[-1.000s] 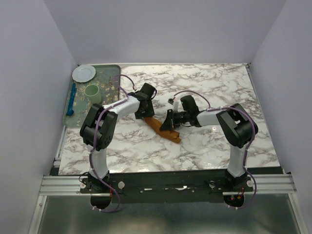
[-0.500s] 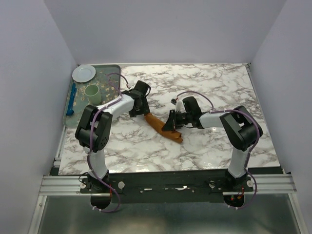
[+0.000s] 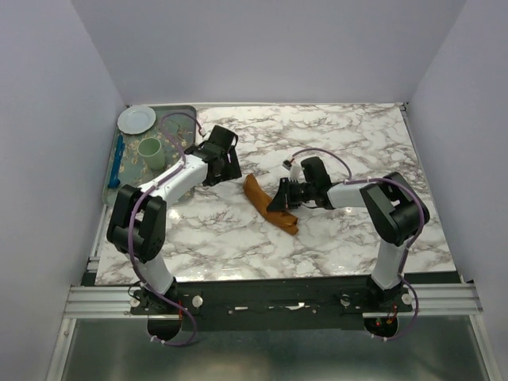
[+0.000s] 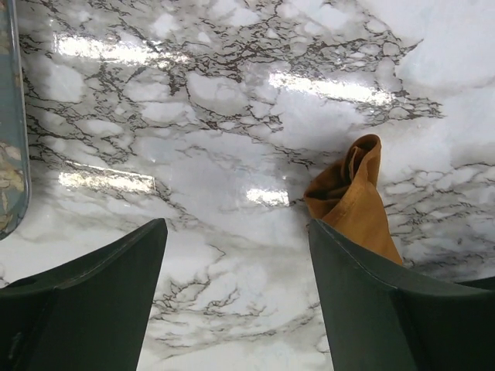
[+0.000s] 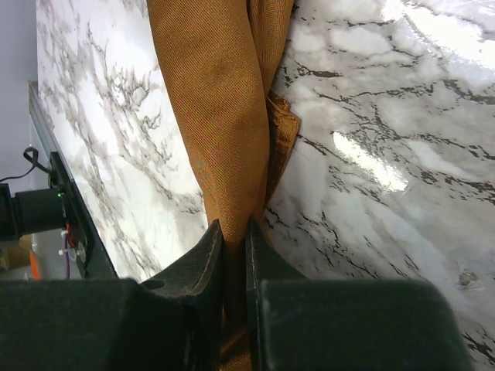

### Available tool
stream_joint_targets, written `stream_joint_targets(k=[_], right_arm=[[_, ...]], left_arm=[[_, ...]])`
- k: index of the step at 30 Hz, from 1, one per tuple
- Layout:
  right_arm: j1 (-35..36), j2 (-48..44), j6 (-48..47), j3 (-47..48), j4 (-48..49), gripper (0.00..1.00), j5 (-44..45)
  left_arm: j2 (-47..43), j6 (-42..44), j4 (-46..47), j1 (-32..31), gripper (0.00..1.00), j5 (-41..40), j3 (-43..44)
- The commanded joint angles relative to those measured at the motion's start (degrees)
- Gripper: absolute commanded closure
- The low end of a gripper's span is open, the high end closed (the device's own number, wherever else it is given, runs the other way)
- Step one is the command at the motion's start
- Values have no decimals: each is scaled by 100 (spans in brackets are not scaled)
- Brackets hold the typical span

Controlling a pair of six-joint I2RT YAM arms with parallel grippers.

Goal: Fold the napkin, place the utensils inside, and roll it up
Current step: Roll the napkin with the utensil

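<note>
My right pincer (image 5: 233, 232) grips the middle of the napkin (image 3: 255, 194), a narrow roll midway across the tabletop (image 3: 357, 135). My left pincer (image 4: 236, 232) is open, empty. Likely rolling step. Next: left takes the far end.

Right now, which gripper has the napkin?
The right gripper: its jaws are pinched shut on the napkin. The left gripper is open above the table, holding nothing.
</note>
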Motion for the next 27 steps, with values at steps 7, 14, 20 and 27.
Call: stream_joint_targets(k=[7, 14, 20, 27], right_arm=[[-96, 197, -86, 36, -594, 67, 531], [-96, -391, -876, 474, -1947, 46, 1164], [202, -1042, -1799, 1029, -3292, 29, 2271], [1405, -1693, -2588, 1012, -3514, 14, 4484]], left_arm=[[-267, -885, 530, -302, 17, 1528, -747], [-4, -1113, 645, -469, 17, 1661, -589], [128, -1298, 794, -487, 16, 1670, -642], [559, -1387, 935, -487, 18, 1890, -536]])
